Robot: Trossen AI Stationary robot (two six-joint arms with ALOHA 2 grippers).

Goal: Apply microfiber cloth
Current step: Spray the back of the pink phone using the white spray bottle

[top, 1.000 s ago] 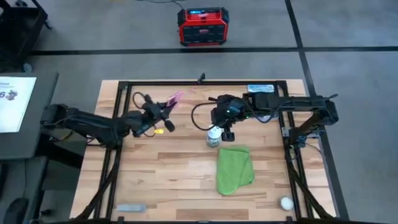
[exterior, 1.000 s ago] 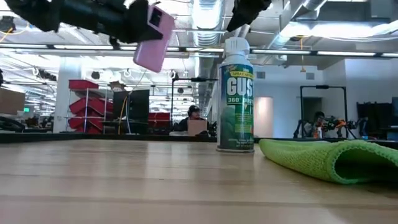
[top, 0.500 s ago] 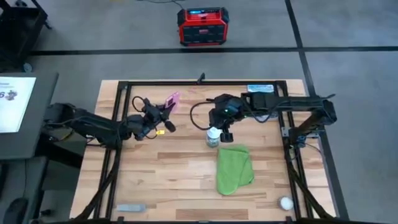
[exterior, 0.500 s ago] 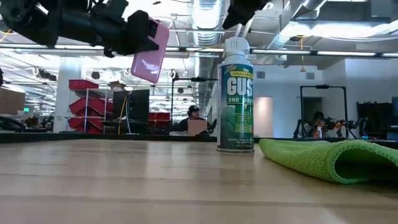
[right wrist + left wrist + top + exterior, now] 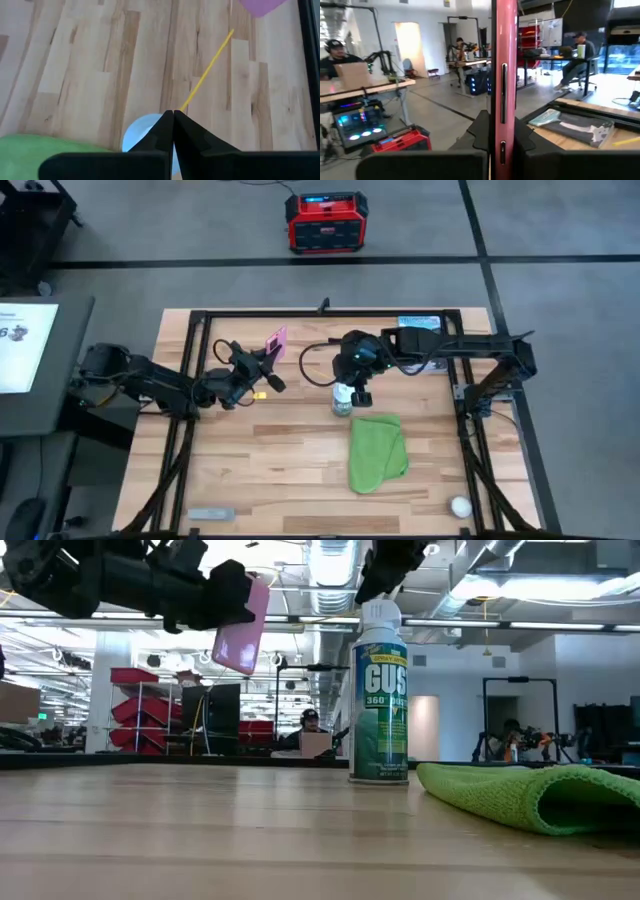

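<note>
Phone (image 5: 240,625), pink, was held edge-up above the surface (image 5: 280,470) by the left gripper (image 5: 262,360) with fingers clamped on it, presenting it for wiping, while the right gripper (image 5: 360,393), fingers together, hovered over the spray can (image 5: 379,690) just beside the untouched green microfiber cloth (image 5: 377,451).

A bright green microfiber cloth (image 5: 377,450) is lying plain and unmarked on pale striped wood table (image 5: 260,460); the phone (image 5: 241,624) is showing pink, the spray can (image 5: 380,700) green and white.
</note>
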